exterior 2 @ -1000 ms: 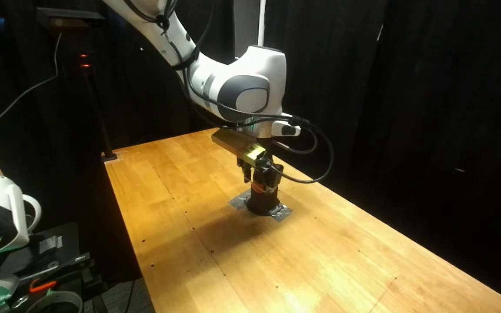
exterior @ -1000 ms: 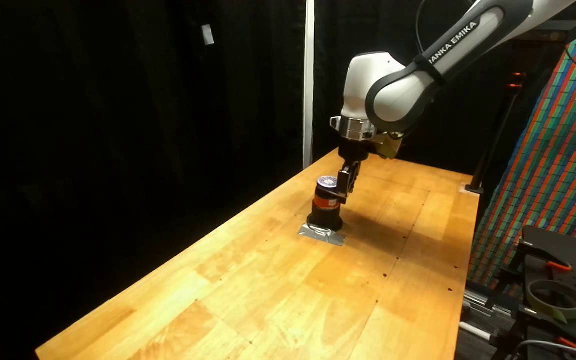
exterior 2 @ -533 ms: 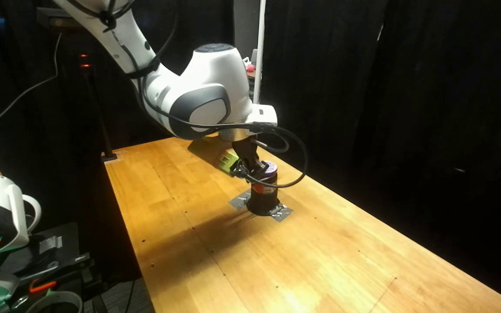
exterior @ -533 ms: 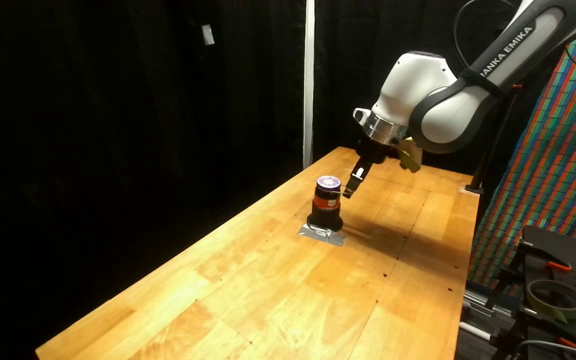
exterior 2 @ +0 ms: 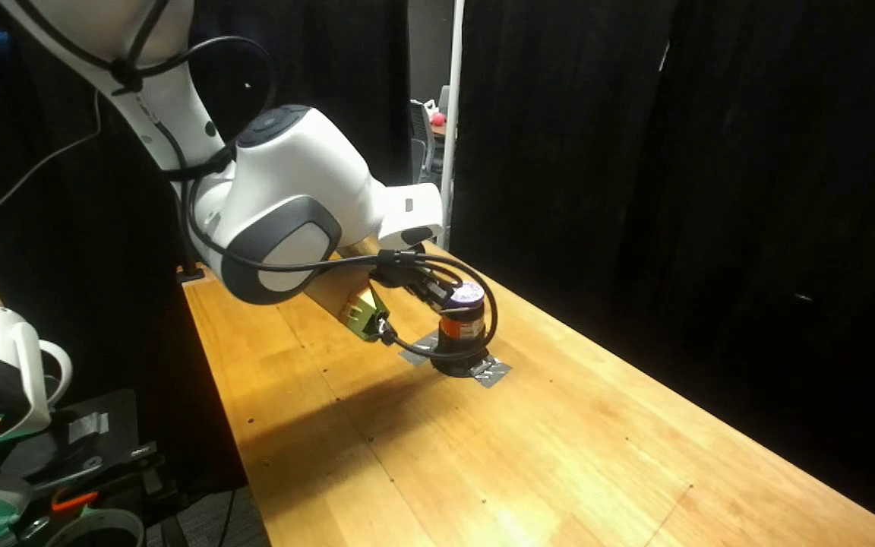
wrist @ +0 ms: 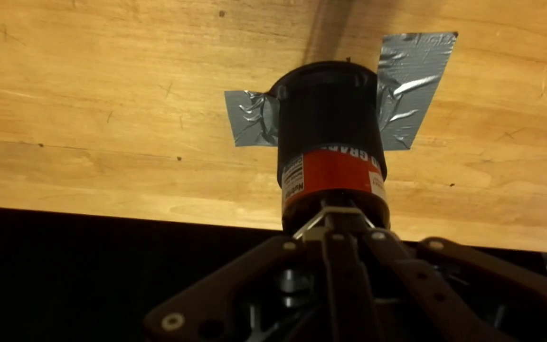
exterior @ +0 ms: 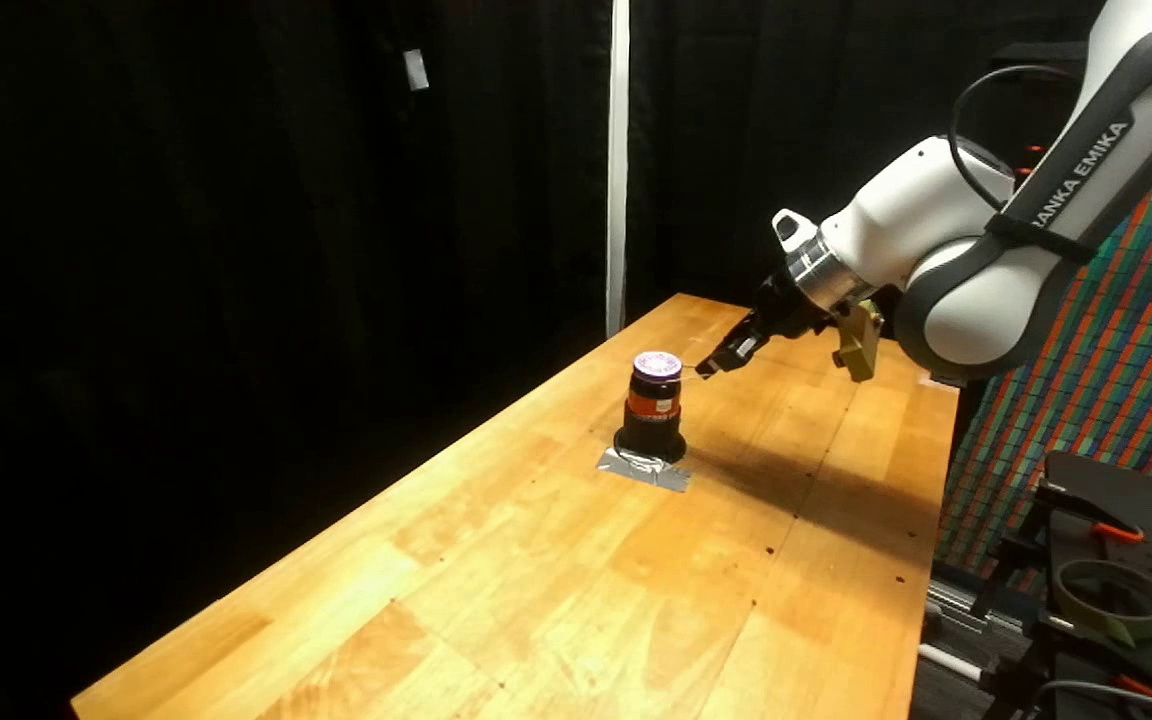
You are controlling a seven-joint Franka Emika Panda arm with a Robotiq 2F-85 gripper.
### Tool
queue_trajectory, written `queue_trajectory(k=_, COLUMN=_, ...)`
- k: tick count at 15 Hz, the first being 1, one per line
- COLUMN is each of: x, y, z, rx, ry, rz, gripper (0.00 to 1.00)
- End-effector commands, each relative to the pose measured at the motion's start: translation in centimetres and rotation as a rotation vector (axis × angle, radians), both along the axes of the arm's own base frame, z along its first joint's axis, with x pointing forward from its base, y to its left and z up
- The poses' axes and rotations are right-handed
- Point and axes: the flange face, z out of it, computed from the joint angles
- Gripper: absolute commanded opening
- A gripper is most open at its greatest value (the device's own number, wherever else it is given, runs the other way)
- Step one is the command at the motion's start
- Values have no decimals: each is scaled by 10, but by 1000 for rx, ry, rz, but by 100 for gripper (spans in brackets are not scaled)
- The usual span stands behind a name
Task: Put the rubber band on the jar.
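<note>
The jar (exterior: 648,402) stands upright in a black holder, with an orange label and a purple-white lid (exterior 2: 468,295). Thin strands of the rubber band (exterior: 690,368) run from just below that lid to my fingertips. Across the finger ends in the wrist view, the pale rubber band (wrist: 344,209) lies looped, its sides slanting back along the jar's dark end. My gripper (exterior: 705,370) is tilted beside the jar's top, its fingers together and apart from the lid. The gripper (wrist: 344,219) hides the lid in the wrist view.
Grey tape (wrist: 416,85) fixes the black holder (wrist: 328,118) to the wooden table (exterior: 576,580). A cable loop (exterior 2: 492,304) from the arm hangs in front of the jar. Dark curtains surround the table, and a black cart (exterior: 1126,520) with a tape roll stands alongside.
The fingers came together from a spread stance. My arm drew back from the jar and tilted over, leaving the band stretched between jar and fingertips. The jar stayed in place.
</note>
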Motion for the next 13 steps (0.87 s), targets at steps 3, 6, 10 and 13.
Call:
queue_trajectory(k=3, x=-29, y=9, z=0, rx=90, ry=-211, rz=-83, gripper=1)
queue_trajectory(k=6, x=-38, y=21, z=-1, rx=155, ry=-282, rz=-96, gripper=2)
queue_trajectory(k=10, x=-40, y=33, z=-7, rx=218, ry=-260, rz=-103, gripper=28)
queue_trajectory(k=13, x=-39, y=33, z=-11, rx=196, ry=-247, rz=-93, gripper=25)
